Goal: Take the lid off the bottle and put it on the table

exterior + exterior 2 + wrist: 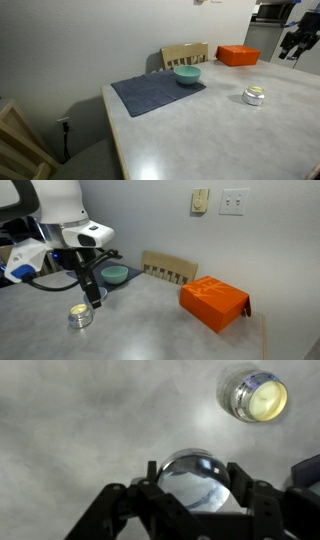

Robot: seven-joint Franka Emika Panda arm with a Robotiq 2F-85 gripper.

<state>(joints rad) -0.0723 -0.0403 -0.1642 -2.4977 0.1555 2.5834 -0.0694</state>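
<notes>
In the wrist view my gripper (197,488) is shut on the lid (197,478), a round shiny silver-grey cap held between both fingers above the table (80,420). The bottle (255,396) stands apart at the upper right, its pale yellowish top open. In an exterior view the gripper (93,300) hangs just right of and above the bottle (80,316). In an exterior view the bottle (254,96) stands on the table (200,135) and the gripper (292,52) is at the far right edge.
A teal bowl (187,74) (115,275) sits on a dark blue-grey placemat (150,95). An orange box (238,55) (213,302) lies near the table's edge. A wooden chair (185,53) (170,268) stands behind the table, another chair (20,145) at the corner.
</notes>
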